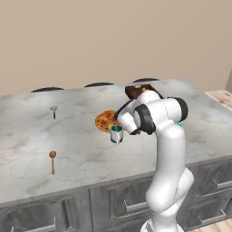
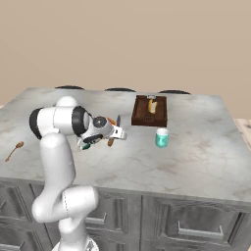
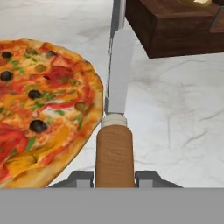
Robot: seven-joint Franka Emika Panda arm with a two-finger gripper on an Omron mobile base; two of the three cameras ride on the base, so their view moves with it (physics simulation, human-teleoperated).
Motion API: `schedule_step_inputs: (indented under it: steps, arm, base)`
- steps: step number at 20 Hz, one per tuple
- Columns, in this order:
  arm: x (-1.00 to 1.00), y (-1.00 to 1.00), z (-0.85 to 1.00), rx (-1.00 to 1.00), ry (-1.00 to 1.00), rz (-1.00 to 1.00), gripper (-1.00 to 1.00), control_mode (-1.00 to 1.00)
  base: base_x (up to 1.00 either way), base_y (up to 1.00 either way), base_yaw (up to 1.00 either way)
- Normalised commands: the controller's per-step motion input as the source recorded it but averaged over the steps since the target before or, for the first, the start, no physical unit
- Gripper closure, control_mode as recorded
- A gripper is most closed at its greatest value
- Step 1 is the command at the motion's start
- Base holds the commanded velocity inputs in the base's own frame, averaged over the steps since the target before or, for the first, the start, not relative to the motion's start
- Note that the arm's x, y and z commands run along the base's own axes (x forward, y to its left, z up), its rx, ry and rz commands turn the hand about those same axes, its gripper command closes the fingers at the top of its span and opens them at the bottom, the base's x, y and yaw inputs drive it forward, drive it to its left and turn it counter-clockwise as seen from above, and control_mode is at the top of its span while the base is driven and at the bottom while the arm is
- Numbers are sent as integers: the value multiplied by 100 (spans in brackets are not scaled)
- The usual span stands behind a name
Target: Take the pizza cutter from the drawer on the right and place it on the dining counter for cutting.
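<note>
Pizza cutter (image 3: 114, 144) in claw (image 3: 114, 178), beside pizza (image 3: 41, 109)

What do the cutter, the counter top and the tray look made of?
Cutter: brown wooden handle with visible grain, grey matte metal-looking blade. Counter: pale marble-like stone, grey veining, dull sheen. Tray: dark brown wood, probably, judging by colour and faint grain.

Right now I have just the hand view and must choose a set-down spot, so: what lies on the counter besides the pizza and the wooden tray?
Observer: A teal cup stands in front of the tray, to the right of the pizza.
Operator: Anything farther left?
Observer: A wooden spoon lies toward the front edge of the dining counter.
Operator: And behind that?
Observer: A small silver-headed spoon lies farther back, well apart from it.
</note>
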Motion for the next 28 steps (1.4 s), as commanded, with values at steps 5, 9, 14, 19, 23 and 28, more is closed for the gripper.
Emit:
schedule_step_inputs:
  steps: [5, 9, 14, 19, 23, 28]
  arm:
    - [7, -1, 0, 0, 3, 0, 100, -100]
    - [0, 0, 0, 0, 0, 0, 100, -100]
    - [0, 0, 0, 0, 0, 0, 100, -100]
    - [0, 0, 0, 0, 0, 0, -100, -100]
    - [0, 0, 0, 0, 0, 0, -100, -100]
    - [1, 0, 0, 0, 0, 0, -100, -100]
  base:
    - [0, 0, 0]
    - [0, 0, 0]
    - [0, 0, 0]
    - [0, 0, 0]
    - [0, 0, 0]
    - [0, 0, 0]
